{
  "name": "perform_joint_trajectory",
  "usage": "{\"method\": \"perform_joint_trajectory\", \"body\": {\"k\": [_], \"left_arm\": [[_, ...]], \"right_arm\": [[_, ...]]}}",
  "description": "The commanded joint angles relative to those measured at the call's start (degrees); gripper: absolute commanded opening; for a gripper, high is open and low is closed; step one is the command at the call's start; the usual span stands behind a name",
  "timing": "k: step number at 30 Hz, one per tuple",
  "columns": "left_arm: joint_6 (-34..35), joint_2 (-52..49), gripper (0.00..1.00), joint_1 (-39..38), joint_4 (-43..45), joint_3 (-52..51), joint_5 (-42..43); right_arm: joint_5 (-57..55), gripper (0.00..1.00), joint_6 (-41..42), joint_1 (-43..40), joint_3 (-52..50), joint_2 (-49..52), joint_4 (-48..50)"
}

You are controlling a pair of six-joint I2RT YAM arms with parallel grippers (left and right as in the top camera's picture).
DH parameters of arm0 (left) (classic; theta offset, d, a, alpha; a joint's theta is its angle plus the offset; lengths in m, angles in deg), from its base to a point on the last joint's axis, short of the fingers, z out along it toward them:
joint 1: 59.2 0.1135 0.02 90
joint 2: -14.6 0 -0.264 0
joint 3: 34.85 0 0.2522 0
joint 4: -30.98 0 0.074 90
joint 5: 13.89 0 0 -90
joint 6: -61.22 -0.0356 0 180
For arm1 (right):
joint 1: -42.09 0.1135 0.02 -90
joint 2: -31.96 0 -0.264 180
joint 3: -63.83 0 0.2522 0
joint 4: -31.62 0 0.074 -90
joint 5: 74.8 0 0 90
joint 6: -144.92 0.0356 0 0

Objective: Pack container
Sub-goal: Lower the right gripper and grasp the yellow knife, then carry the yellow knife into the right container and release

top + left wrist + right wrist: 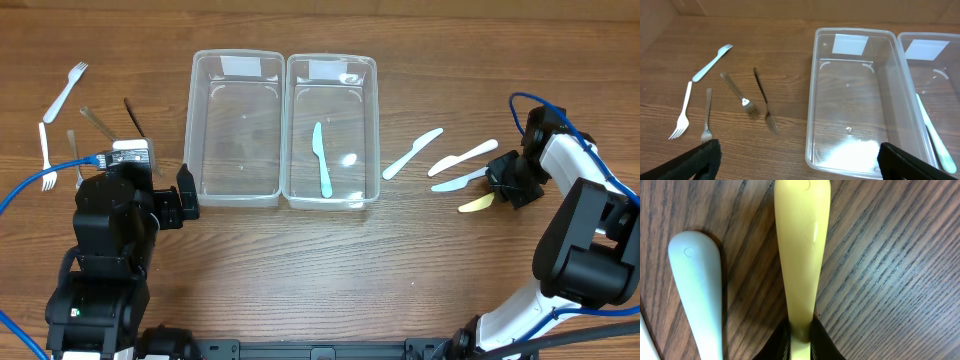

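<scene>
Containers: two clear plastic tubs side by side at mid-table, long walls touching or nearly so. The left container (235, 125) holds nothing. The right container (332, 130) holds one pale blue knife (321, 160), flat on the floor and lengthwise.

Right of the tubs, loose on the wood: a white knife (412, 153) nearest the right container, a second white knife (463, 157) beyond it, and another blue knife (455, 181) just below that. A yellow knife (476, 203) is lowest in the row.

The right gripper (503, 185) is down at the outer ends of this row. The wrist view shows the yellow knife's handle (801, 245) pinched between the black fingers (822, 342), jaws closed on it. A pale handle (697, 290) lies just beside it, apart. I cannot tell whether the yellow knife is off the table.

The left gripper (180, 195) sits at the near left corner of the left container, jaws spread wide, fingers (695, 162) at the frame corners, holding nothing.

Left of the tubs there are five forks (737, 95), scattered and mixed in colour, with two dark or clear ones nearest the tub.
</scene>
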Motion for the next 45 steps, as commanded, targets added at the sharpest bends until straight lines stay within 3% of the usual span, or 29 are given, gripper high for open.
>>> {"method": "perform_joint_trajectory", "body": {"k": [1,7,18,26,29,34,45], "left_arm": [[1.22,0.02,1.0,0.57,0.28,1.55,0.68],[1.22,0.02,1.0,0.57,0.28,1.55,0.68],[1.2,0.02,1.0,0.57,0.31,1.55,0.68],[1.18,0.02,1.0,0.57,0.28,1.55,0.68],[1.2,0.02,1.0,0.57,0.28,1.55,0.68],[1.18,0.02,1.0,0.57,0.26,1.55,0.68],[1.22,0.02,1.0,0.57,0.24,1.55,0.72]], "right_arm": [[0.63,0.04,-0.02,0.2,-1.05,0.17,0.85],[0.44,0.04,-2.29,0.22,-0.15,-0.15,0.37],[-0.63,0.04,-9.46,2.91,14.32,-9.22,-11.28],[-0.39,0.04,-13.97,22.43,25.42,-13.9,-17.2],[-0.42,0.04,-13.99,33.33,26.38,-13.84,-16.02],[0.07,0.04,-16.98,43.08,26.34,-11.21,-14.08],[7.15,0.04,-27.06,47.52,26.23,0.35,-9.84]]}}
